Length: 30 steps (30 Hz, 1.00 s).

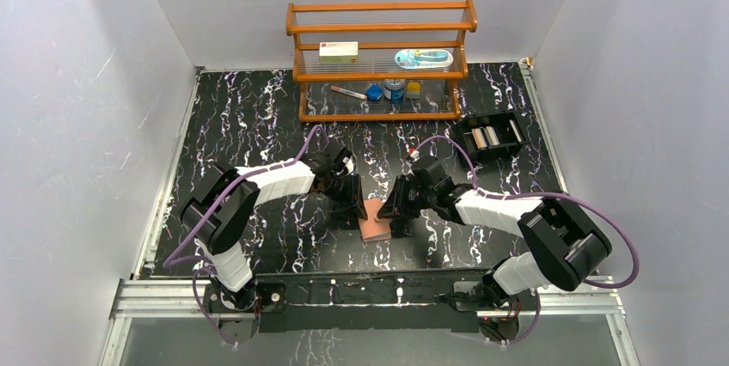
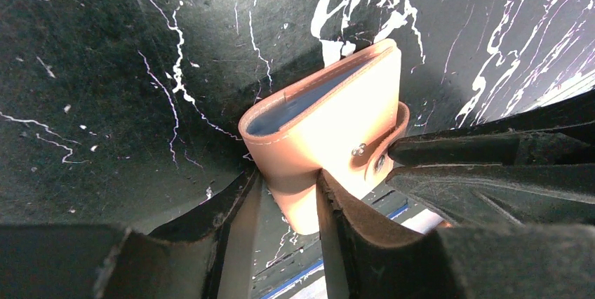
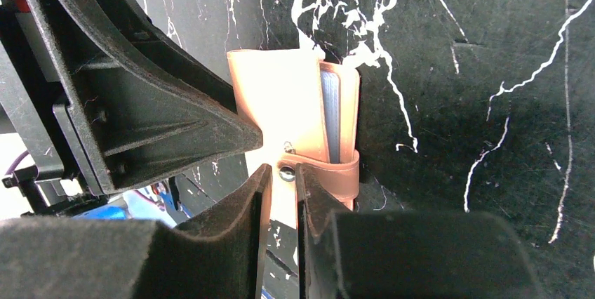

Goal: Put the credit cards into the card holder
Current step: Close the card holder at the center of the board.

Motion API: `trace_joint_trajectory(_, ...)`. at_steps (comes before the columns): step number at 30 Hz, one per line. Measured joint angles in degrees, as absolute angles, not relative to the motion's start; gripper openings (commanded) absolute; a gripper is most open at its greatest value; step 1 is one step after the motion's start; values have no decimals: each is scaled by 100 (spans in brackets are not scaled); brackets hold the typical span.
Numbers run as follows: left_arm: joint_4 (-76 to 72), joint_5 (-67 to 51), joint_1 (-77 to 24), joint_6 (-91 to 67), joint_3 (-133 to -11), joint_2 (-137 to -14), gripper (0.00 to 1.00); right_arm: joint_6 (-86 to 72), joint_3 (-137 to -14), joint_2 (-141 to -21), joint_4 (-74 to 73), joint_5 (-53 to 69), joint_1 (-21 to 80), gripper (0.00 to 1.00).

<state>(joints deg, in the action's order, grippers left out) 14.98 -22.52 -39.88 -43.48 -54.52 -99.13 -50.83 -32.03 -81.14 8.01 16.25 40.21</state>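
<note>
Tan-pink card holder (image 2: 330, 123) on a black marbled desk (image 1: 258, 108)
The card holder's inner sleeves are bluish-grey; the desk's black carries white veins; the shelf (image 1: 382, 29) is orange-brown wood.

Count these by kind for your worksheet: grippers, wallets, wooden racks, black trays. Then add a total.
Grippers: 2 (left gripper, right gripper)
Wallet: 1
Wooden rack: 1
Black tray: 1
Total: 5
</note>
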Motion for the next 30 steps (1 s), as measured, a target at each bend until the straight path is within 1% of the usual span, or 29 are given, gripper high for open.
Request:
trace_joint_trajectory(23,1096,-2464,-3977,-4353,-5295,-9913,31,-5085,-3247,-8294,913,1365,4134,26)
trace_joint_trajectory(26,1092,-2464,-3977,-4366,-5293,-9913,30,-5024,-3365,-8294,714,1297,4150,28)
trace_joint_trajectory(30,1094,-2467,-3983,-4359,-5293,-9913,31,-4770,-3588,-8121,183,1035,4169,35)
